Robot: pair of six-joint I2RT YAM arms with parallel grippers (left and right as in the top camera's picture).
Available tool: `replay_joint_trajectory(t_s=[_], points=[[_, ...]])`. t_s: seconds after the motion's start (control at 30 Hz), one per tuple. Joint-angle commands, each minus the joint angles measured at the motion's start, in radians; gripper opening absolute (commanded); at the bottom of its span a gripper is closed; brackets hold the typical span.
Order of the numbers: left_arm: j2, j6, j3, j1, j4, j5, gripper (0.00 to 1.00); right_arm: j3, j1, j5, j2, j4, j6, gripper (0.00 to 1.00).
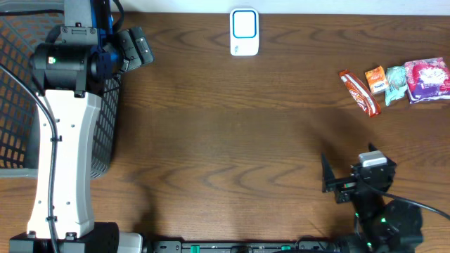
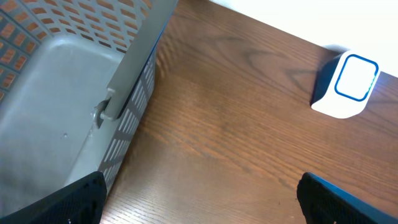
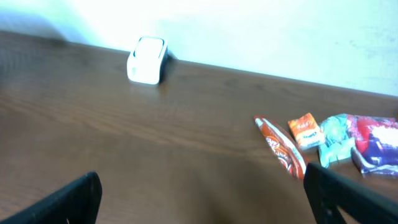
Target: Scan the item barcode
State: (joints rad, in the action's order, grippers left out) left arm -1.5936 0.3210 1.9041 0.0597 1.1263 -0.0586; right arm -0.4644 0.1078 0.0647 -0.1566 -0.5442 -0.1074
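Left tool [image 2: 199, 208]: fingers spread, holding nothing, beside the basket [image 2: 56, 124] at far left. Right tool [image 3: 205, 202]: fingers spread, holding nothing, near right. Snack packets [image 1: 425, 80] lie far right on the worktop [image 1: 225, 140]. Scanner [image 1: 244, 31] stands far centre.

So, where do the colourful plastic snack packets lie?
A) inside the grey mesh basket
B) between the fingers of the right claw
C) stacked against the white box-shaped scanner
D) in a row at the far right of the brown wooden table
D: the colourful plastic snack packets lie side by side at the far right of the brown wooden table, well apart from the white box-shaped scanner and the grey mesh basket.
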Motion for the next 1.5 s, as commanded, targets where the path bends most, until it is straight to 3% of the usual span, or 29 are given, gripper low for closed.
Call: replay_joint_trajectory(t_s=[0.0,0.47,0.67,1.47], points=[[-0.002,0.005,0.003,-0.004,0.003,-0.006,0.98,0.139,-0.010,0.049,0.062,0.132,-0.022,0.99],[-0.002,0.005,0.003,-0.004,0.003,-0.006,0.98,0.461,-0.037,0.108,0.152,0.568,-0.021,0.99],[-0.002,0.005,0.003,-0.004,0.003,-0.006,0.98,0.459,-0.046,0.069,0.152,0.473,-0.014,0.99],[-0.002,0.005,0.003,-0.004,0.003,-0.006,0.98,0.459,-0.047,0.069,0.151,0.480,-0.002,0.99]])
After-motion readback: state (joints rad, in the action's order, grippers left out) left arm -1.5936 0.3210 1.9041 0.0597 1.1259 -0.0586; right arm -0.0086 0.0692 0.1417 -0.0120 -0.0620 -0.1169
